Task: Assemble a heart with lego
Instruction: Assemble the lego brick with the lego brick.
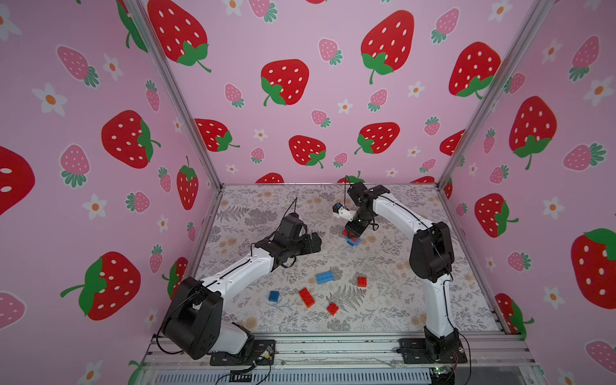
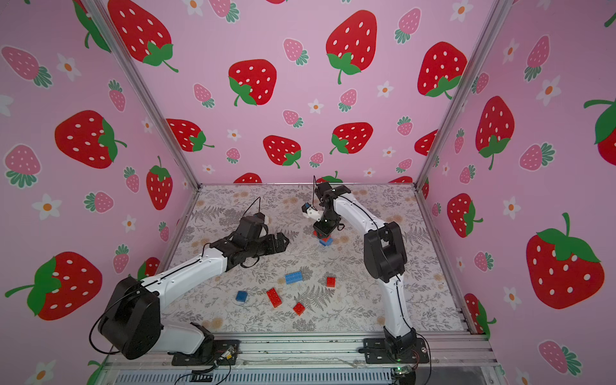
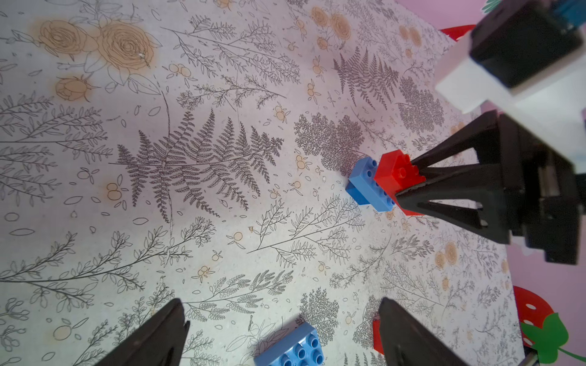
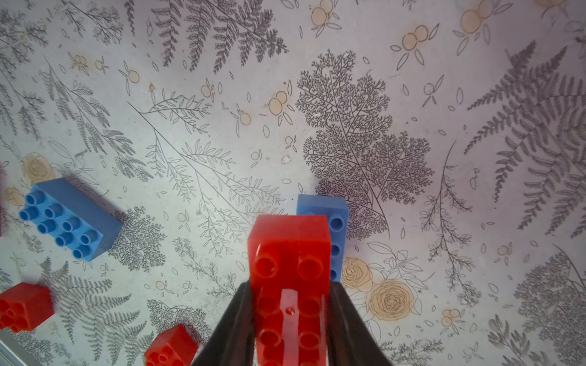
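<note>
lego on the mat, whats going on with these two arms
The right tool grips a red brick and seems to be pressing it onto a blue brick on the floral mat. The left tool hangs open and empty nearby. Loose nearer the arm bases lie a long blue brick, a long red brick, a small blue brick and two small red bricks.
</note>
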Robot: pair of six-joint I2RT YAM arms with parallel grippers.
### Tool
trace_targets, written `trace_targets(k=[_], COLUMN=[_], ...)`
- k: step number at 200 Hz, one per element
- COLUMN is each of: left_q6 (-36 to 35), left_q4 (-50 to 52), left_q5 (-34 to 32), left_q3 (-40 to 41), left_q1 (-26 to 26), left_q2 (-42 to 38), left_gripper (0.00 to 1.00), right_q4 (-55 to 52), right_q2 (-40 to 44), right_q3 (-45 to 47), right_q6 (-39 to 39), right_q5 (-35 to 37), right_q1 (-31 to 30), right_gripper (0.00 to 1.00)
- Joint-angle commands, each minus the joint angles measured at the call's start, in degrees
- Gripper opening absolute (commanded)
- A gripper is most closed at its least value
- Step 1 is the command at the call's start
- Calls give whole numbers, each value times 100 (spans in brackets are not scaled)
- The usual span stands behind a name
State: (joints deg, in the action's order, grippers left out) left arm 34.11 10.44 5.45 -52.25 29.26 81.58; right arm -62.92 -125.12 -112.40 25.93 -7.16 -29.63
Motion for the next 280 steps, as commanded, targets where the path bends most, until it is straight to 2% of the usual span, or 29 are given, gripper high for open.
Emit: trace_targets(k=[1,99,179,280], left_q6=[-357,-886,-853,-833], left_q4=[-71,139,240,325], left_q5=[182,536,464,320], left_q3=[-54,73,63,71], left_q1=[-17,-17,-18,-21], left_q2=[-104,-257,-212,-244], left_gripper=[100,99,99,99], right_q4=[-346,-531,-383,-265], right_q2=[-154,-631,-765,-782], right_q3=[-274,-696,-705,-432], right_q6=[197,316,309,259], right_q5=[49,288,397,128], right_q1=[-17,-41,-104,-49], right_gripper=[29,29,29,28])
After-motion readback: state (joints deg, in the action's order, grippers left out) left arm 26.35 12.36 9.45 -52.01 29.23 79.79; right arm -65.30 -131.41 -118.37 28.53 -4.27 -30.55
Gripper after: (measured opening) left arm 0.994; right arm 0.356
